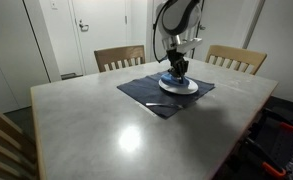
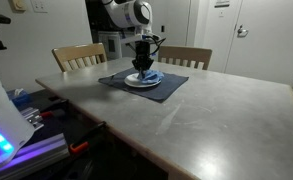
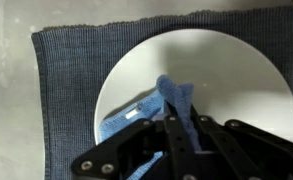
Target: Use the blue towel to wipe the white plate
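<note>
In an exterior view the arm [image 1: 174, 25] is cut off by the top edge; the fingers [image 1: 176, 68] are a small dark mass and their gap cannot be made out here; under them the blue towel [image 1: 173, 81] shows only as a blue patch on the white plate [image 1: 189, 89], so its folds and long axis are unreadable. The plate sits on a dark placemat [image 1: 151, 95], toward 1 o'clock from the middle of the grey worktop [image 1: 96, 125]; two wooden chairs [image 1: 119, 57] stand at the far side and a third is cropped at 8 o'clock.

In an exterior view from the opposite side the fingers [image 2: 145, 63] point down at a slant onto the blue towel [image 2: 150, 76], which hides much of the white plate [image 2: 136, 82]; the placemat [image 2: 166, 90] lies near the far edge of the worktop [image 2: 206, 120]; a pale door [image 2: 241, 40] shows at 2 o'clock, a blue-lit device at 8 o'clock.

In the wrist view the fingers [image 3: 169, 135] cover the plate's lower part and are pinched shut on a raised fold of the blue towel [image 3: 174, 97]; the cloth's long axis runs from the plate's 9 o'clock rim up toward 1 o'clock, its lower end hidden behind the linkage; the white plate [image 3: 236, 70] is cropped at 6 o'clock; the ribbed placemat [image 3: 61, 70] lies on mottled grey worktop [image 3: 6, 90].
</note>
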Robot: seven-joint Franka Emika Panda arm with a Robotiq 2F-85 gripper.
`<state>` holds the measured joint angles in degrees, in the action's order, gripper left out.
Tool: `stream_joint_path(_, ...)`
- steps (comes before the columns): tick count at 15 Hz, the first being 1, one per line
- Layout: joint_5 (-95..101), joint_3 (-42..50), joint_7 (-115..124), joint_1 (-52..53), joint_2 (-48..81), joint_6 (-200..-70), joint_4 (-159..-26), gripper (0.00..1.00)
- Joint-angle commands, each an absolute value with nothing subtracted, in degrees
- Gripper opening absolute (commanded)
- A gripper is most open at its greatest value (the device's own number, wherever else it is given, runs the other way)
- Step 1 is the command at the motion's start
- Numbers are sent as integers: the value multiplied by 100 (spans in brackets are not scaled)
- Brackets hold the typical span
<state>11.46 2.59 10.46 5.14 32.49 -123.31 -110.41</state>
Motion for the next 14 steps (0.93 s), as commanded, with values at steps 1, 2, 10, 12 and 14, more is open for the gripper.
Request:
stream_joint_path(1, 1103, 163, 934, 575, 2849, -11741, -11277, 3)
stream_joint_path(2, 1097, 128, 896, 582, 2809, -11523, -11258, 3)
stream_joint_path(10, 804, -320, 194, 559, 2736, -10960, -11277, 3)
stream_joint_path(12, 704, -403, 52, 566, 2770, -10990, -11292, 3)
stream_joint_path(14, 648, -452, -25, 577, 2792, -11091, -11330, 3)
